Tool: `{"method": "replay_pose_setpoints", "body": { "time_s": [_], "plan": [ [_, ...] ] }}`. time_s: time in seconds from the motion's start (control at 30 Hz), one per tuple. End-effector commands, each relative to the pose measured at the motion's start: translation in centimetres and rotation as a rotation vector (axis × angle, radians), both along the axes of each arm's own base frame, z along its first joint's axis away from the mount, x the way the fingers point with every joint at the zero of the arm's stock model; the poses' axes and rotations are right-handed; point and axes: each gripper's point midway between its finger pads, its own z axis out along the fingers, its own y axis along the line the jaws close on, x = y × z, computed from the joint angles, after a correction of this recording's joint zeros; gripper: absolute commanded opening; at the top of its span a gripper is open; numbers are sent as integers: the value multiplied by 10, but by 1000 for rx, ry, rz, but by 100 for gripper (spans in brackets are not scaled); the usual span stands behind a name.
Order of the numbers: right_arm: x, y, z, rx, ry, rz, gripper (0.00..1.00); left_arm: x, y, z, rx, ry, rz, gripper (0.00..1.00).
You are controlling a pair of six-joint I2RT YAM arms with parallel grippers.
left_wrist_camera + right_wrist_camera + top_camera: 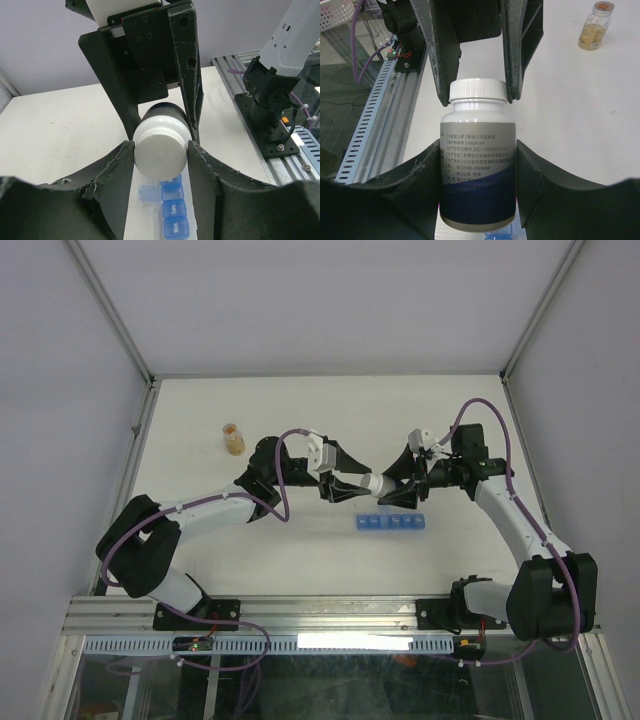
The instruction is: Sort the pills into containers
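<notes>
grip: right hand (479,147) held white bottle (477,170) by its body | left hand (160,145) was about to clamp its cap (161,152) | blue organizer strip (391,523) lay on counter (300,410), just near of both | risk: cap slipping under twist; pills spilling past compartments

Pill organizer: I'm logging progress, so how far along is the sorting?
Done: one lid of the pill organizer stands open; no pills show. In hand: the right gripper holds the white bottle, the left gripper is about to pinch its cap. Left: uncapping and all the sorting.
</notes>
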Motion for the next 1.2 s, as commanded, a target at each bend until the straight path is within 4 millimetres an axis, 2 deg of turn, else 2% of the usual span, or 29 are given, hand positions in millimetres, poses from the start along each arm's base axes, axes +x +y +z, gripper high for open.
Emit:
{"method": "replay_pose_setpoints", "body": {
  "time_s": [0.0, 0.13, 0.3, 0.5, 0.63, 0.8, 0.97, 1.17],
  "plan": [
    [4, 1, 21, 41, -64, 23, 0, -10, -3, 7, -16, -35, -53, 45],
    [4, 1, 21, 41, -63, 23, 0, -10, -2, 7, -13, -34, -55, 45],
    [3, 1, 21, 42, -63, 23, 0, -9, -3, 2, 5, -34, -55, 51],
    [4, 1, 20, 41, -60, 23, 0, -9, -3, 1, 15, -31, -56, 49],
    [4, 1, 21, 41, -64, 22, 0, -10, -3, 3, 12, -26, -57, 36],
    [6, 1, 18, 29, -62, 13, 0, -12, -1, 10, -16, 0, -48, 1],
    [13, -1, 15, -8, -70, -20, 0, -11, 1, 13, 4, 225, -4, 0],
    [20, -2, 13, -33, -55, -54, 0, 6, 5, 17, -22, 656, 163, 0]
  ]
}}
